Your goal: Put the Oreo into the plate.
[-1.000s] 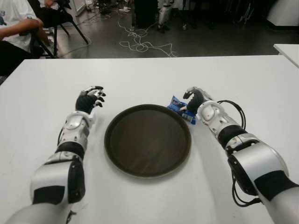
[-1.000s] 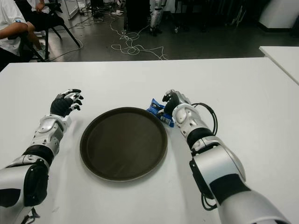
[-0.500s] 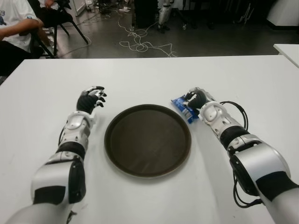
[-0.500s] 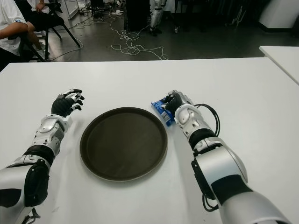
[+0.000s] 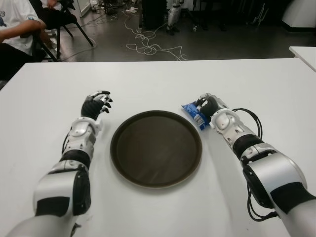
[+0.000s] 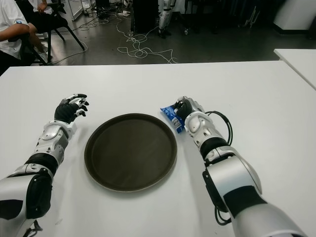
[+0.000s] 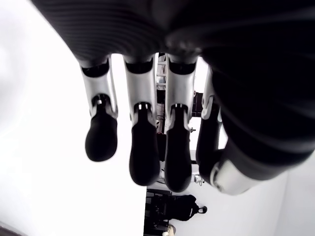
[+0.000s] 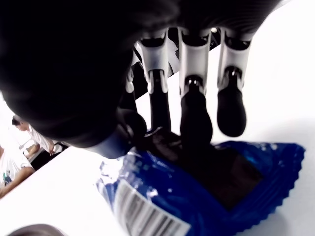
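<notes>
The Oreo packet (image 5: 193, 113), a blue wrapper with a white label, lies on the white table (image 5: 163, 79) just right of the centre of the left eye frame, off the upper right rim of the round dark plate (image 5: 156, 148) and close beside it, though whether the two touch cannot be told. Its long axis runs diagonally, from upper left down toward lower right, roughly along the plate's edge. The right hand (image 5: 209, 105) sits directly at the packet's right side, far nearer than the other hand. In the right wrist view its fingers (image 8: 195, 118) are bent down over the wrapper (image 8: 197, 189) with their tips on or just at the blue film, and the thumb comes in from the other side; a closed pinch is not evident, so the packet looks touched rather than lifted. The plate lies down and to the left of the packet, so the carry should be short. The left hand (image 5: 95, 104) shows left of the plate, fingers loosely curled and holding nothing
</notes>
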Controlling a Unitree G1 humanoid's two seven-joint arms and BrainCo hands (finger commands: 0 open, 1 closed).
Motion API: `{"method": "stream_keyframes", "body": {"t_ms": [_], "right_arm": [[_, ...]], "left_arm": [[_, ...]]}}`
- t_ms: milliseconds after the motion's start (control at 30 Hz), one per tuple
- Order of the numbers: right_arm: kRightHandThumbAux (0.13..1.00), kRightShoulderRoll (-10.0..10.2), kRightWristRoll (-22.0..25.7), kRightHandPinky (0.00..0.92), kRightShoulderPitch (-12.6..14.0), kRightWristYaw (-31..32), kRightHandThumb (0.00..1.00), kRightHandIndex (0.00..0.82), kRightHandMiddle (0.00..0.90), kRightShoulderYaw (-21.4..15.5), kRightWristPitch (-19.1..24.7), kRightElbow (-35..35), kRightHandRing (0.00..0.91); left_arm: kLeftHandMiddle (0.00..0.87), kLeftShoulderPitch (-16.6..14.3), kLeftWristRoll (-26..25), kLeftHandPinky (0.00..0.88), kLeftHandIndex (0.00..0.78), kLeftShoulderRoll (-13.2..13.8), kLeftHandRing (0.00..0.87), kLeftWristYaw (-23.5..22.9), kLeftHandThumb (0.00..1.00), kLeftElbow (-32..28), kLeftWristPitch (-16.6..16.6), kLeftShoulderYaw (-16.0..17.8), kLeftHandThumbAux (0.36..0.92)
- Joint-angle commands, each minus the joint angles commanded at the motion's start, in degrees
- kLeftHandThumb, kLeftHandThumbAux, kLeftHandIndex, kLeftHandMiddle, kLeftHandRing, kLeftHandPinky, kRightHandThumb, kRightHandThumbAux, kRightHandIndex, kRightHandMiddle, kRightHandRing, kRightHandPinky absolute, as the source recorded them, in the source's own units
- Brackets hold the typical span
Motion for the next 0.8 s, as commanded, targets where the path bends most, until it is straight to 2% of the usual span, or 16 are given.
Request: {"method": "stream_keyframes", "body": {"t_ms": [267, 533, 667, 700, 800], "right_arm": [[0.745, 0.4, -0.9, 0.595, 0.2, -0.5, 0.67, 0.409, 0.496, 1.2, 0.8, 0.0, 0.621], [0.745, 0.5, -1.1, 0.562, 0.4, -1.3, 0.67, 0.41, 0.479, 2.2, 0.5, 0.0, 0.597], [0.747, 0.6, -1.4, 0.468, 0.5, -2.0, 0.666, 0.403, 0.365, 2.8, 1.1, 0.0, 0.504], [0.769, 0.6, -1.4, 0.438, 0.5, -2.1, 0.426, 0.345, 0.333, 2.9, 1.2, 0.0, 0.475], [0.794, 0.7, -1.3, 0.396, 0.5, -2.1, 0.139, 0.274, 0.288, 3.0, 1.5, 0.0, 0.43]], "left_arm": [[0.583, -0.1, -0.1, 0.66, 0.424, 0.0, 0.617, 0.1, 0.696, 0.0, 0.2, 0.1, 0.717], [0.588, 0.0, 0.1, 0.659, 0.425, 0.0, 0.62, 0.3, 0.696, -0.1, -0.1, -0.1, 0.717], [0.592, 0.1, 0.2, 0.665, 0.425, 0.0, 0.624, 0.0, 0.696, -0.1, -0.2, -0.3, 0.717], [0.594, 0.1, 0.3, 0.666, 0.425, 0.0, 0.626, 0.0, 0.696, -0.1, -0.2, -0.3, 0.717], [0.595, 0.1, 0.3, 0.666, 0.426, 0.1, 0.627, -0.2, 0.696, -0.1, -0.2, -0.4, 0.716]]}}
